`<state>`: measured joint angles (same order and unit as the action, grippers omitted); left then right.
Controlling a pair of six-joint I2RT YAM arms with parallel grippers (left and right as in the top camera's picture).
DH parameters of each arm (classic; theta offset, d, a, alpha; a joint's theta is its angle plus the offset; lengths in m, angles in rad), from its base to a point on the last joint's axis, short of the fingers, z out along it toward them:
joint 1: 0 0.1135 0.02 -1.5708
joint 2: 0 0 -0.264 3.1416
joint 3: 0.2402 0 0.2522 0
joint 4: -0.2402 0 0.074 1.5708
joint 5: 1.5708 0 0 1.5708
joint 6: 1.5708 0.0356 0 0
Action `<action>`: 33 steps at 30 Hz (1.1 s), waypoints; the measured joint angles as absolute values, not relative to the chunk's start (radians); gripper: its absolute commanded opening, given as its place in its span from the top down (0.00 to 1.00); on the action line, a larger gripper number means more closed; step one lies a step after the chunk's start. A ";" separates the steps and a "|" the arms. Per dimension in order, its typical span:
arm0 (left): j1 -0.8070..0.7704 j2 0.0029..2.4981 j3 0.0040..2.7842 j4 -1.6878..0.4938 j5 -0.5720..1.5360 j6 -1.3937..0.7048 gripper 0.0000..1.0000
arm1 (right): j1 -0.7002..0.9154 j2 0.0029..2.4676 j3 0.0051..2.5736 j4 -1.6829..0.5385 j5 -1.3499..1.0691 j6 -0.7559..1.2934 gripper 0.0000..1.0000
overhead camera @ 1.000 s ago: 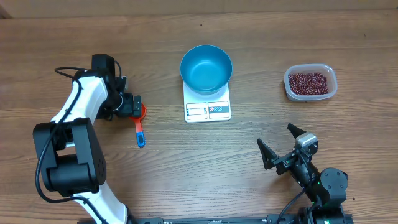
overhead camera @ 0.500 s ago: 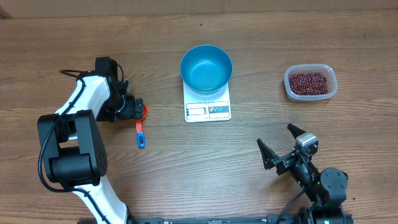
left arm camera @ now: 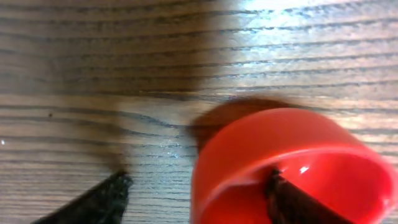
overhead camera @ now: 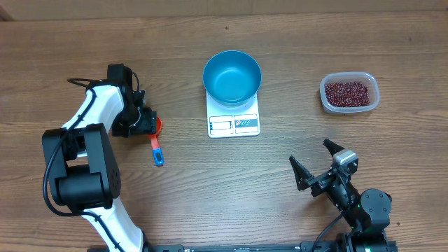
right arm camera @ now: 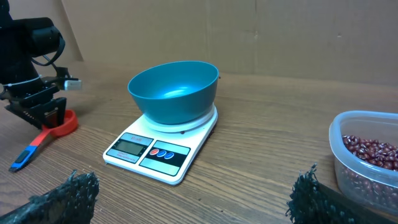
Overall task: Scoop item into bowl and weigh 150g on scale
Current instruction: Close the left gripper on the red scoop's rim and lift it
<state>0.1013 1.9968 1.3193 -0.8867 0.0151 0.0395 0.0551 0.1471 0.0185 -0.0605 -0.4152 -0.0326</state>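
The blue bowl [overhead camera: 232, 77] stands on the white scale [overhead camera: 234, 124] at the table's middle back; both also show in the right wrist view, the bowl [right arm camera: 174, 90] on the scale [right arm camera: 158, 152]. The dark red beans [overhead camera: 348, 92] fill a clear tub at the right. A scoop with a red cup [overhead camera: 160, 127] and blue handle [overhead camera: 157, 150] lies left of the scale. My left gripper [overhead camera: 150, 122] is down on the cup. In the left wrist view, its gripper [left arm camera: 196, 182] straddles the red cup's wall [left arm camera: 236, 162], one finger inside, the other still clear of it outside. My right gripper [overhead camera: 309, 152] hovers open and empty at the front right.
The clear plastic tub [overhead camera: 350, 108] sits at the far right, and its rim [right arm camera: 367, 118] shows at the right edge of the right wrist view. The left arm's white links [overhead camera: 87, 115] reach in from the front left. Bare wood lies between the scale and my right gripper.
The left arm shifted slightly onto the scoop's cup, and its jaws have narrowed around the cup's wall. The right arm, bowl, scale and tub have not moved.
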 measured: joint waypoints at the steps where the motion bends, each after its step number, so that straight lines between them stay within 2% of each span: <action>1: 0.101 1.997 1.319 -0.887 0.015 0.039 0.48 | 0.055 0.147 0.019 -0.060 -0.415 -0.033 0.00; 6: 0.101 1.997 1.320 -0.887 0.016 0.036 0.72 | 0.055 0.147 0.019 -0.061 -0.415 -0.033 0.00; 10: 0.101 1.997 1.330 -0.886 0.015 0.036 0.85 | 0.055 0.147 0.019 -0.060 -0.416 -0.033 0.00; 12: 0.101 1.997 1.333 -0.886 0.016 0.037 0.95 | 0.055 0.147 0.019 -0.060 -0.415 -0.033 0.00; 33: 0.101 1.998 1.368 -0.955 0.062 0.029 0.96 | 0.055 0.147 0.019 -0.060 -0.415 -0.033 0.00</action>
